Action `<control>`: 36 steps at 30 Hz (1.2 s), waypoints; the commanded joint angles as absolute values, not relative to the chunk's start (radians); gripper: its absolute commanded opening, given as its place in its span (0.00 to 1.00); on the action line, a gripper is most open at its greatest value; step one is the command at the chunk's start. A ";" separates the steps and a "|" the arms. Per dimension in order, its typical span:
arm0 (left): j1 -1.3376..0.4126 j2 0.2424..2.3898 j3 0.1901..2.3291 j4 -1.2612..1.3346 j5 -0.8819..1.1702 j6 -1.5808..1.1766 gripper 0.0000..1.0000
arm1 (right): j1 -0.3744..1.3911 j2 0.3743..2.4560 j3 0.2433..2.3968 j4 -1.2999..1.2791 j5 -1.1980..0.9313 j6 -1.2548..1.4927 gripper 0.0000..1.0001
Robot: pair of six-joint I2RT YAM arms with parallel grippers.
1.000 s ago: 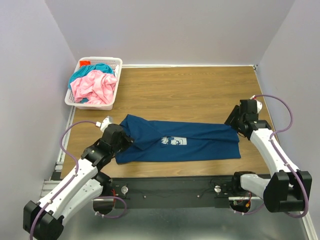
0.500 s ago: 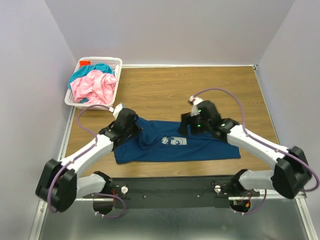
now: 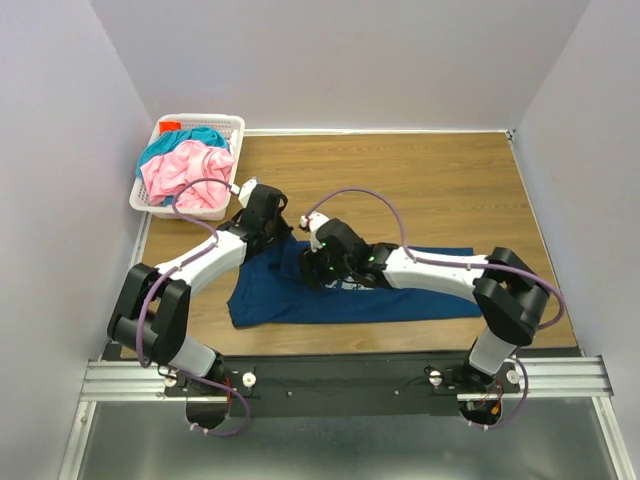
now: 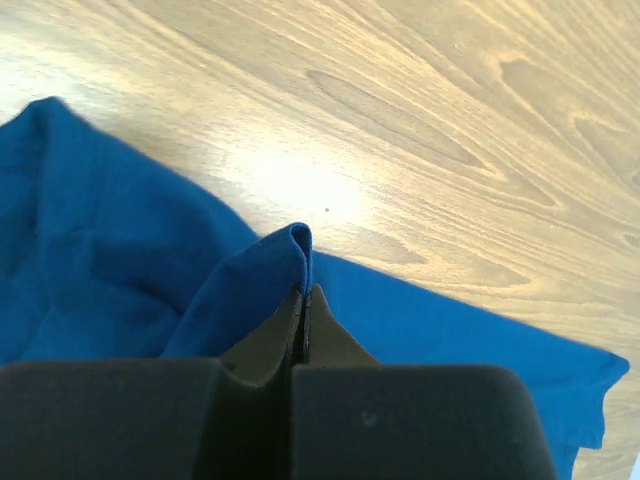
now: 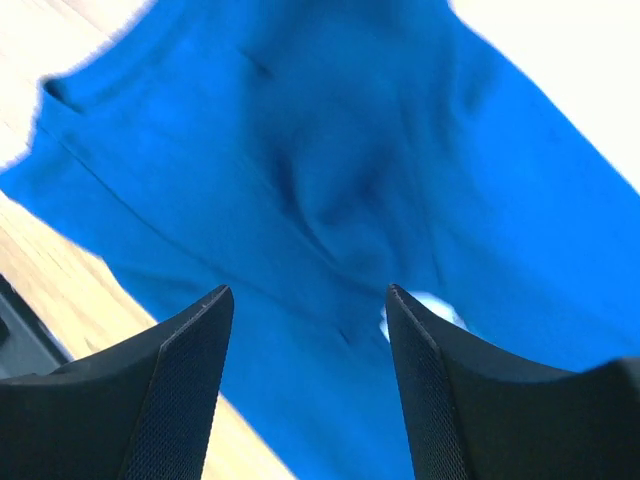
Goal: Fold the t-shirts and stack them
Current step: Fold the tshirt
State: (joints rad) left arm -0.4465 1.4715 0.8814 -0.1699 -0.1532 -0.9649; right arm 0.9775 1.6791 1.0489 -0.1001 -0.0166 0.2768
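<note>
Left gripper point(image 4: 303, 300): pinched shut on dark blue t-shirt point(image 3: 420, 295) edge. Right gripper point(image 5: 307, 292): spread wide over chest. Mid-fold; next, gotta grab cloth, drag flat.

The dark blue t-shirt point(image 3: 420, 285) lay spread across the near half of the wooden table point(image 3: 400, 180), bunched up at its left end. The left gripper point(image 3: 275, 228) sat at the shirt's upper left edge. The right gripper point(image 3: 315, 268) reached across above the bunched cloth (its print mostly hidden). In the far left corner a white basket point(image 3: 205, 118) held the pink t-shirt point(image 3: 190, 175) on the teal t-shirt point(image 3: 195, 135).
</note>
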 commanded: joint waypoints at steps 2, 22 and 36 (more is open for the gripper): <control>-0.440 1.548 0.917 -0.158 -0.114 -0.933 0.00 | 1.067 1.797 1.124 0.032 0.095 0.207 0.68; -0.419 1.585 0.893 -0.144 -0.069 -0.922 0.00 | 1.126 2.026 1.209 0.186 0.337 0.113 0.53; -0.410 1.525 0.856 -0.161 -0.074 -0.928 0.00 | 1.132 1.899 1.128 0.192 0.280 0.212 0.01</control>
